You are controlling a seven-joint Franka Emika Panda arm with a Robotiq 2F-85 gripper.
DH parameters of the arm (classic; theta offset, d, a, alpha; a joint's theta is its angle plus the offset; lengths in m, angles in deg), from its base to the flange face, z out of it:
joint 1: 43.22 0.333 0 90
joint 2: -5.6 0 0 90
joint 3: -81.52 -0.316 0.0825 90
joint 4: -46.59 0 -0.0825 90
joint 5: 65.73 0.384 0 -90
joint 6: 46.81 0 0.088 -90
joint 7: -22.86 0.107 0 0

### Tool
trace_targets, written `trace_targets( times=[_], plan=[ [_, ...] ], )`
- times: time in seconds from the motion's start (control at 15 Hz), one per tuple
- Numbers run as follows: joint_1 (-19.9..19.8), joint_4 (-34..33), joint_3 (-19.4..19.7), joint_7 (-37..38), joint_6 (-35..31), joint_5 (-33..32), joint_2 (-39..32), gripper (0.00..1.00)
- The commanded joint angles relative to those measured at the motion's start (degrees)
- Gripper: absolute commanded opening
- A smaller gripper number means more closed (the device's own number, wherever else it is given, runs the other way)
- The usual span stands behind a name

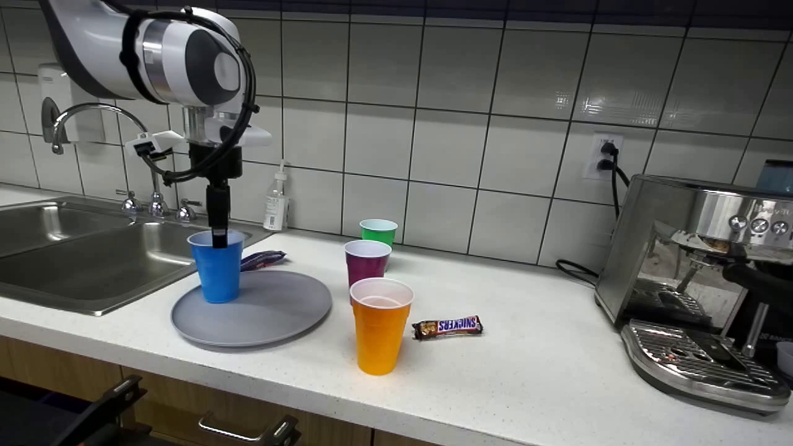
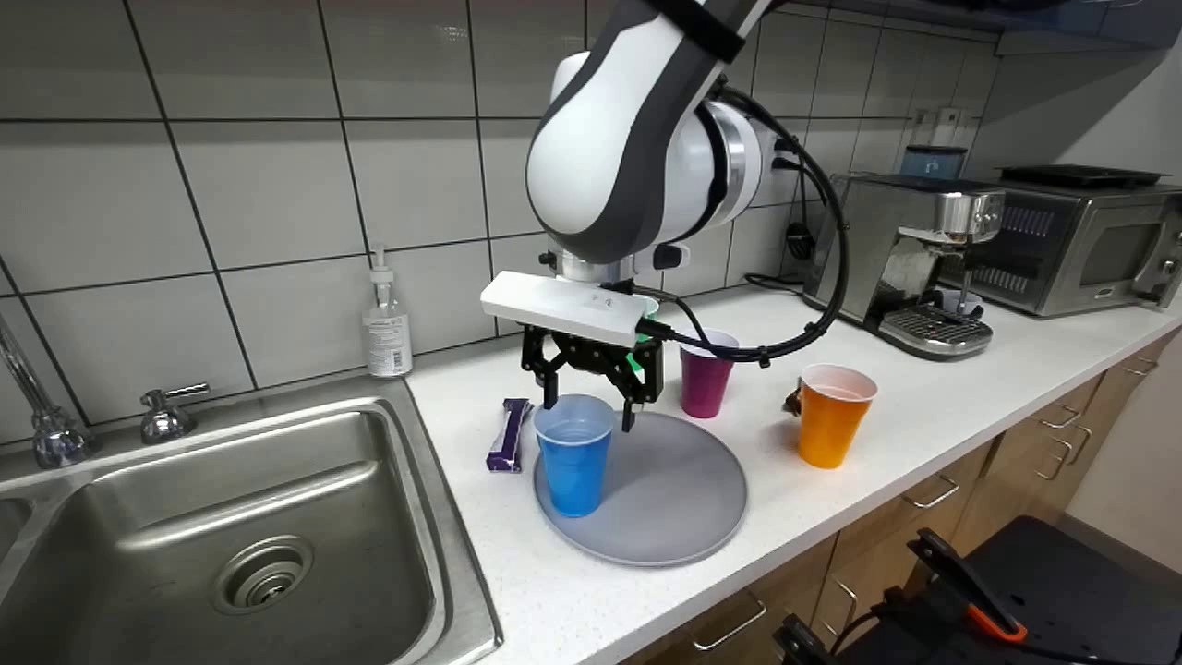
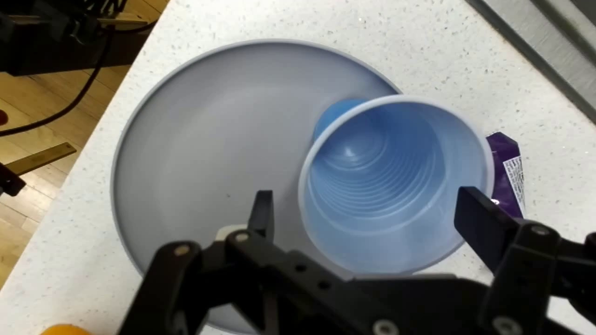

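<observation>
In an exterior view, the steel sink (image 1: pixel 93 263) bordered the white table (image 1: pixel 526 371) on the left. The grey plate (image 1: pixel 288 310) lay just beside it, close to the table's front edge, with the purple-wrapped bar (image 1: pixel 263 260) behind. Next came the maroon cup (image 1: pixel 367 265), the green cup (image 1: pixel 379 235) behind it near the tiled wall (image 1: pixel 458 145), and the orange cup (image 1: pixel 379 337) in front, near the front edge; then the Snickers bar (image 1: pixel 449 327). A wide stretch of table ran from there to the coffee machine (image 1: pixel 663 248).

The blue cup (image 1: pixel 215 272) stood upright on the plate's sink-side part, below the open pincer (image 3: pixel 367 200). In the wrist view the left finger stood apart from its rim; the right overlapped it, contact unclear.
</observation>
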Motion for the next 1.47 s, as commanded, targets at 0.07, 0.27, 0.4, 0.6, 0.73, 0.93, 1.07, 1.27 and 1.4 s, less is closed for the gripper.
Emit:
trace_targets(
  times=[0.07, 0.27, 0.4, 0.6, 0.73, 0.93, 1.07, 1.27, 1.4],
  plan=[
    [-1.44, -2.13, -0.02, -1.47, 1.91, 0.37, 1.54, 1.0],
    [-2.27, -4.72, 0.96, -0.13, 1.41, -0.54, 0.0, 1.0],
    [-3.03, -6.79, 2.02, 0.62, 1.1, -0.87, -1.15, 1.0],
    [-4.21, -9.69, 3.96, 2.21, 1.31, -1.58, -2.12, 1.0],
    [-4.8, -12.16, 5.28, 3.3, -0.35, -2.19, -5.34, 1.0],
    [-4.27, -15.2, 7.8, 7.4, -2.47, -4.68, -9.66, 1.0],
    [-3.22, -17.66, 9.89, 11.0, -3.54, -6.7, -13.07, 1.0],
    [-2.17, -21.01, 11.64, 14.0, -3.99, -6.34, -17.18, 1.0],
    [-1.39, -22.8, 12.48, 15.51, -4.07, -5.75, -19.14, 1.0]
  ],
)
